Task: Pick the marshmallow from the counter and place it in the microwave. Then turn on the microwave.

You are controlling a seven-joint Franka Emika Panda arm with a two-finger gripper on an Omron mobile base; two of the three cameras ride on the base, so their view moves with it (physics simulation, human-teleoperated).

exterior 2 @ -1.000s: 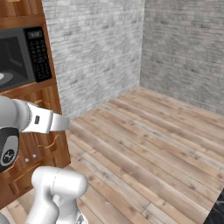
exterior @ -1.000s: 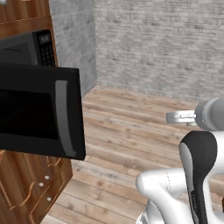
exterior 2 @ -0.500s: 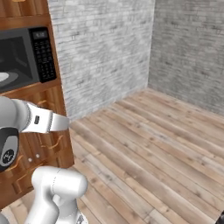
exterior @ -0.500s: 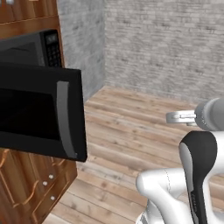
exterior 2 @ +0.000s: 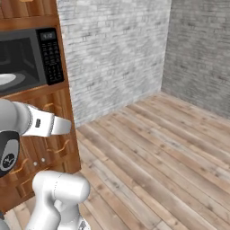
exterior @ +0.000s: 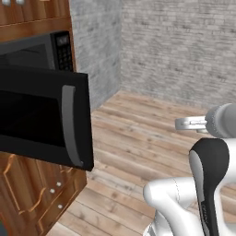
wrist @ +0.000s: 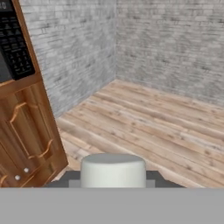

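At the left, the large black built-in microwave [exterior: 41,110] is seen with its dark window door [exterior: 44,122] swung wide open — so the cavity can be reached. At the right, the small whitish stubby marshmallow [wrist: 113,170] is gripped between the jaws, carried short of the microwave.

Whitish stubby marshmallow [wrist: 113,170] at bottom centre of hand view. Black built-in microwave [exterior 2: 31,58] upper left, door [exterior: 44,122] swung open.

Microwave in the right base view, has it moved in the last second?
No. The microwave slid right in the picture together with the brick wall corner, so the camera moved, not it.
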